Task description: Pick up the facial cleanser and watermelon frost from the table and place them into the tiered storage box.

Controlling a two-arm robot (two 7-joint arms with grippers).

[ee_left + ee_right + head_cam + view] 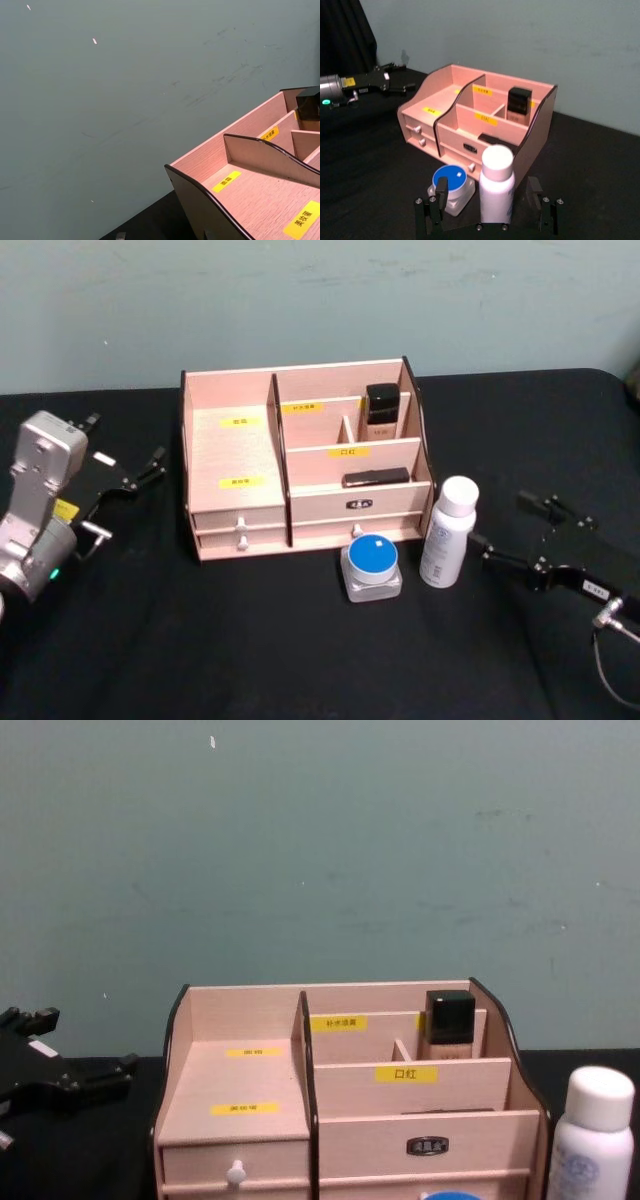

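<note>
The facial cleanser (448, 532), a tall white bottle, stands upright on the black table by the front right corner of the tiered storage box (235, 455). The watermelon frost (372, 566), a squat jar with a blue lid, sits just left of it, in front of the drawers. My right gripper (503, 522) is open, a short way right of the cleanser and apart from it. In the right wrist view the cleanser (496, 182) stands ahead, lined up between the fingers (440, 192), with the jar (450, 182) beside it. My left gripper (128, 495) is open, left of the box.
A black-capped beige bottle (381, 405) stands in the box's rear right compartment. A dark flat item (375, 477) lies in the tier below it. The left compartments (260, 195) hold nothing. A teal wall (320, 840) rises behind the table.
</note>
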